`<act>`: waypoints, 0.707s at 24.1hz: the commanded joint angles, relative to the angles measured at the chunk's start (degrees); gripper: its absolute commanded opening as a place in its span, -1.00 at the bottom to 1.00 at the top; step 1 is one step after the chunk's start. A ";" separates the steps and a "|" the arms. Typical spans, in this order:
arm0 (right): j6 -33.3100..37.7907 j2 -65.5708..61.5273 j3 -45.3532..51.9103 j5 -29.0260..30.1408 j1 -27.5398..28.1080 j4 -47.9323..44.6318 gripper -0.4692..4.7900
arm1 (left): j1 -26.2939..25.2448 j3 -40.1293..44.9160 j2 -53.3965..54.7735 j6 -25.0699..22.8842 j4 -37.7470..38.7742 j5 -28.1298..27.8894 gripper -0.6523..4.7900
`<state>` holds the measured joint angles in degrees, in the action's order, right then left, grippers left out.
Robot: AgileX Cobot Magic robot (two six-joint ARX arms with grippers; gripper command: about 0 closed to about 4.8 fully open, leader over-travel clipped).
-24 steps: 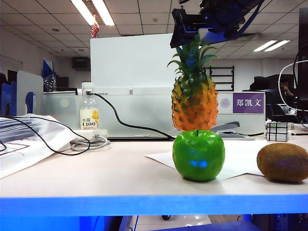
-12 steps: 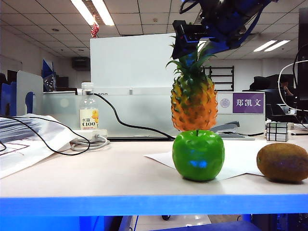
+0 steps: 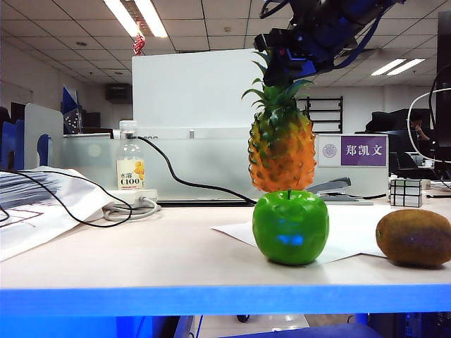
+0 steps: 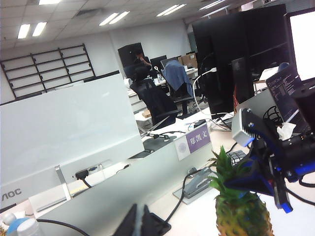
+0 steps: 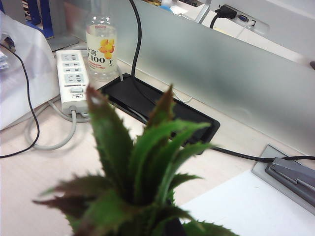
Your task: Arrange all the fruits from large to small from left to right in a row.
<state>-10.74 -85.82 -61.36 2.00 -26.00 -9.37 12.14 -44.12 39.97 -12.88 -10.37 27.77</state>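
Right tool (image 3: 287, 69) on spiky pineapple (image 3: 282, 149) crown.

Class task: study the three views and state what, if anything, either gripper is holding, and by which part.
The right gripper sits on the pineapple's leafy crown, apparently gripping it. The left gripper, raised above the table, is shut and holds nothing.

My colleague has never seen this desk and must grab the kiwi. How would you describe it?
Start at the tall orange-yellow pineapple with the right gripper at its crown. The glossy green apple stands before it. The small fuzzy brown kiwi lies right of that apple: the only dull, oval, brown fruit.
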 commanded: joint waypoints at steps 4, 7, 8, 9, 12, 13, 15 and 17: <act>2.51 0.17 -0.28 3.10 0.00 -5.81 -0.84 | -0.07 -0.15 -0.07 -0.76 1.29 -0.13 -0.78; 6.78 0.28 -0.33 9.57 -0.04 -9.84 -0.84 | -0.07 -0.15 -0.07 -2.03 3.43 -0.46 -0.78; 7.98 0.37 -0.33 12.11 -0.09 -10.69 -0.84 | -0.07 -0.15 -0.07 -2.14 4.00 -1.42 -0.78; 9.55 0.37 -0.37 15.61 -0.24 -11.47 -0.84 | -0.07 -0.15 -0.07 -2.14 4.35 -2.19 -0.78; 12.79 0.46 -0.37 22.99 -1.36 -11.72 -0.84 | -0.07 -0.15 -0.07 -2.12 4.48 -2.47 -0.78; 12.92 0.46 -0.37 24.35 -1.97 -11.32 -0.84 | -0.07 -0.15 -0.09 -2.12 4.39 -2.47 -0.78; 12.59 0.48 -0.35 26.80 -3.63 -10.05 -0.84 | -0.07 -0.15 -0.11 -2.12 4.31 -2.47 -0.78; 11.65 0.48 -0.35 28.87 -5.33 -8.31 -0.84 | -0.07 -0.15 -0.11 -2.12 4.33 -2.47 -0.78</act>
<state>1.48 -85.82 -61.19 28.40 -30.41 -17.23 12.14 -44.12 39.97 -14.81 -5.32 25.39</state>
